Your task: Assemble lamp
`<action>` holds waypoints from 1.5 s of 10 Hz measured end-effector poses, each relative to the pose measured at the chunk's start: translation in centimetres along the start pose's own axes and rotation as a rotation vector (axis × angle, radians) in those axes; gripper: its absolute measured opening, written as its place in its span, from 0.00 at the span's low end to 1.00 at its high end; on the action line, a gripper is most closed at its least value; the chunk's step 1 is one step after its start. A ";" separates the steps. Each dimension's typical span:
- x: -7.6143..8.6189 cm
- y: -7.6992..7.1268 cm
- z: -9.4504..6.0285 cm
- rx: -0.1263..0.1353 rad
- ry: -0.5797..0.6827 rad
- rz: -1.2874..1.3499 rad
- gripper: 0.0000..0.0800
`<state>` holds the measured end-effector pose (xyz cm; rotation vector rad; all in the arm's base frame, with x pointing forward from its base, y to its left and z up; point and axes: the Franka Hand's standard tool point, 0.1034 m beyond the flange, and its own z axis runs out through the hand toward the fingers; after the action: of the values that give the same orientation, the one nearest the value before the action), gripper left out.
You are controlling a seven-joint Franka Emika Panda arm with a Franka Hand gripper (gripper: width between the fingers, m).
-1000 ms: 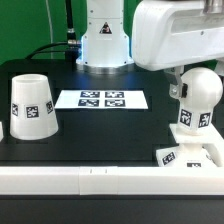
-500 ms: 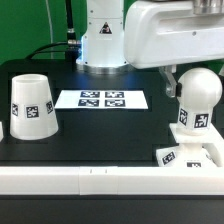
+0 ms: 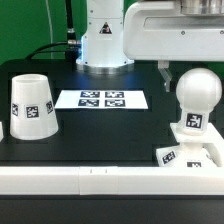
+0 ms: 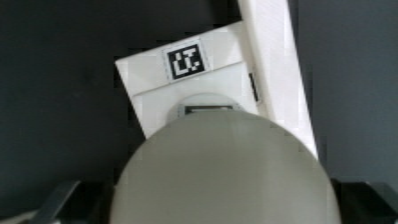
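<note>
The bulb [image 3: 197, 97] stands upright, neck down, over the square base [image 3: 188, 157] at about four o'clock on the black table [image 3: 110, 128]. The gripper [image 3: 180, 72] sits right behind the ball; one grey finger [image 3: 165, 71] shows at its ten o'clock, and whether the fingers clamp it I cannot tell. The shade [image 3: 31, 105] rests at nine o'clock, and the marker board [image 3: 102, 99] lies near the centre.

In the wrist view the bulb [image 4: 222, 170] fills the foreground above the tagged base [image 4: 199, 75].

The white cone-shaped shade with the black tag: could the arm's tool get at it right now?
Probably yes, once freed: the white plastic cone shade stands alone with nothing over it, but the tool sits around the white ball-shaped bulb.
</note>
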<state>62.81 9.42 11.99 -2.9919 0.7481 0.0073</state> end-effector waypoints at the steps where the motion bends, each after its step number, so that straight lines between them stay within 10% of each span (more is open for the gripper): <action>1: 0.0 -0.1 0.0 0.001 0.000 0.113 0.72; 6: -0.4 -0.3 0.0 0.005 -0.022 0.424 0.72; 15: -0.7 0.0 0.1 -0.010 -0.031 -0.205 0.87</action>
<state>62.17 9.75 11.93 -3.0550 0.4374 0.0484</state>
